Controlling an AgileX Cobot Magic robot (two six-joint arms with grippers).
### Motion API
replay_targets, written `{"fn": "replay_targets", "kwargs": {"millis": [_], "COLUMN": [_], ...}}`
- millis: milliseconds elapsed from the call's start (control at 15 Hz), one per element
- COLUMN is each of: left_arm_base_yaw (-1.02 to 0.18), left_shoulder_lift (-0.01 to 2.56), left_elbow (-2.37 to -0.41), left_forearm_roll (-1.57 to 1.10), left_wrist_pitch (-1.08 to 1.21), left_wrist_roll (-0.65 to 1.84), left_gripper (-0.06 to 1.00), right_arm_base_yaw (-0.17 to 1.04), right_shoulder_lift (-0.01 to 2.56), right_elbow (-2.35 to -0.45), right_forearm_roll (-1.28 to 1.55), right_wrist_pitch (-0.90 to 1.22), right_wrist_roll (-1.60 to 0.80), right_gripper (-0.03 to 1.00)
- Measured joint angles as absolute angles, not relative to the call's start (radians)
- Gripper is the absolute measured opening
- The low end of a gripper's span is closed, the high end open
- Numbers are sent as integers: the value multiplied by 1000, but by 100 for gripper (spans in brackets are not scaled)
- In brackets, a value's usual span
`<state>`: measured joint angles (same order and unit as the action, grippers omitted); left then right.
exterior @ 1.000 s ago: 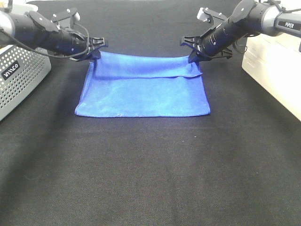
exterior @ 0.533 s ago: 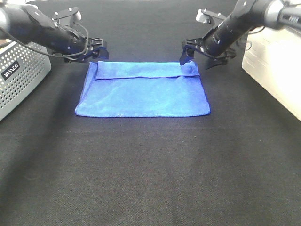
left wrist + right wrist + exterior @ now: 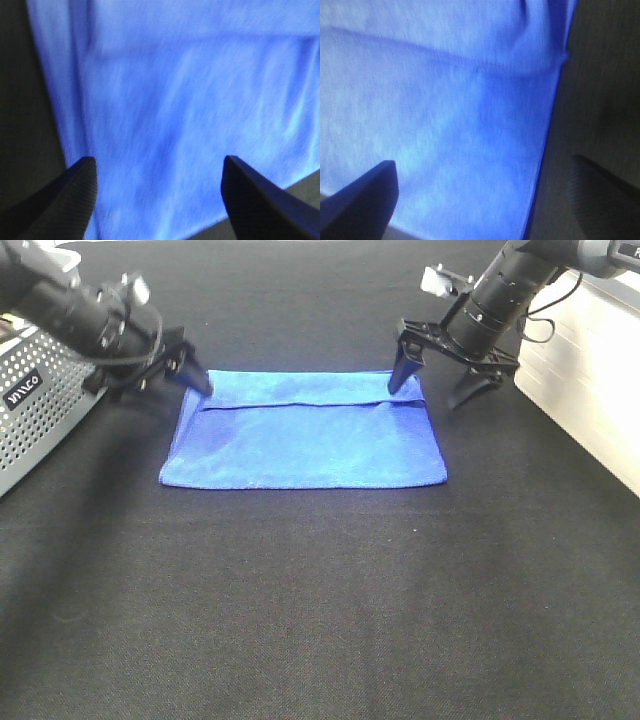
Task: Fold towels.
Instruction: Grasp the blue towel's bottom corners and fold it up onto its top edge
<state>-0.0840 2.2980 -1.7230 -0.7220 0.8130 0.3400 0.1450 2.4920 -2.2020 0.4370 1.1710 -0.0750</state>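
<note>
The blue towel (image 3: 305, 435) now lies folded flat on the black surface (image 3: 320, 600), far of centre. Both grippers have let go of it: the left gripper (image 3: 172, 378) and right gripper (image 3: 437, 380) hover at its far corners, fingers spread open, holding nothing.

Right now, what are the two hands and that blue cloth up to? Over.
Left hand open, right hand open, each at a far corner. Blue towel flat on the black table, far edge folded over. Nothing lying on it.
</note>
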Motion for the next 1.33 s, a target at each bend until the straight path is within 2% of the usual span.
{"fn": "replay_targets", "kwargs": {"millis": [133, 267, 600, 1133, 1267, 1333], "left_arm_base_yaw": [-73, -56, -86, -104, -126, -136], "left_shoulder_lift": [2229, 2178, 2183, 2236, 2241, 2243], "left_elbow": [-1580, -1479, -1449, -1449, -1449, -1449], "left_forearm_roll": [-707, -696, -687, -669, -670, -671], "left_wrist_pitch": [765, 734, 713, 685, 673, 670], "left_wrist_roll": [280, 265, 256, 165, 158, 156], "left_gripper": [67, 67, 67, 67, 63, 56], "right_arm_base_yaw": [145, 145, 146, 146, 149, 149], "right_shoulder_lift": [2483, 2444, 2311, 2323, 2353, 2358], "right_elbow": [-2181, -2079, -1761, -1699, -1700, -1700], "right_forearm_roll": [408, 384, 382, 531, 593, 606], "right_wrist_pitch": [1203, 1202, 1020, 945, 941, 939], "right_wrist_roll": [-44, -30, -41, -158, -180, -182], "right_gripper": [81, 77, 75, 74, 58, 45]}}
